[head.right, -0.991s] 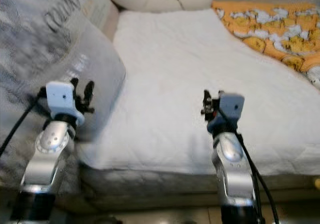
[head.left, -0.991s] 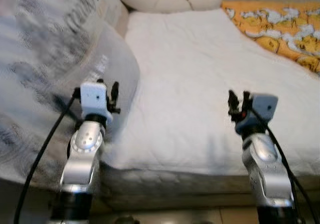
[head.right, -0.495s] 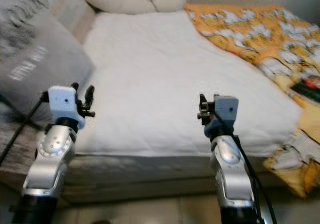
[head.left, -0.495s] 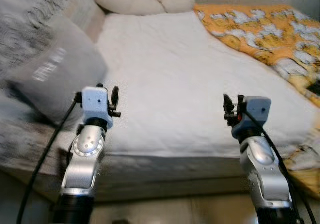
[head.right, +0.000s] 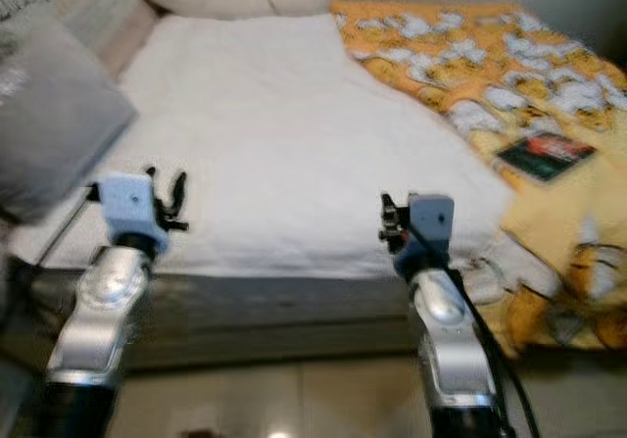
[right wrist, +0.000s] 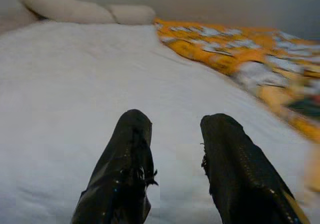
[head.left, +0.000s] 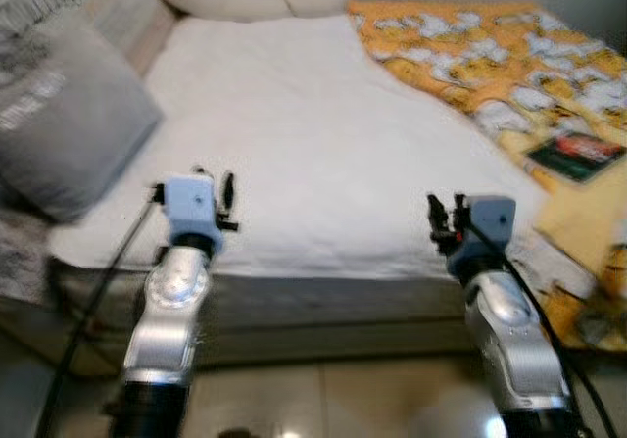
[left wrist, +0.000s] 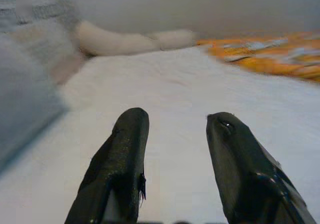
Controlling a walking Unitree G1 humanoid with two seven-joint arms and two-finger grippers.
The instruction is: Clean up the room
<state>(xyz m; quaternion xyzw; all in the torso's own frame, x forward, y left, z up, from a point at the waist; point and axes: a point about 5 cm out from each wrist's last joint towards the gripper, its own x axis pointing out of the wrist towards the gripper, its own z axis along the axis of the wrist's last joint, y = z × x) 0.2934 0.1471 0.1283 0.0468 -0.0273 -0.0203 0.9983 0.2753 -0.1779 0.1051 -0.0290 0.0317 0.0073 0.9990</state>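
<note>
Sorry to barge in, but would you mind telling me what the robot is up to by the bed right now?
The robot stands at the edge of the bed, both arms raised in front of it. The left claw and the right claw are open and hold nothing, hovering over the white sheet. A grey pillow lies on the robot's left, an orange blanket on its right with a dark book on it. Nothing is being handled yet.

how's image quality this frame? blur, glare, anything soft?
Both eye views are motion-blurred: the orange blanket and grey pillow are smeared, and the dark book can't be read. There's a small glare spot on the floor tile. Left wrist view: left gripper fairly sharp, bed soft behind it. Right wrist view: right gripper sharp, blanket blurred. Lighting is even, with no hard shadows.
</note>
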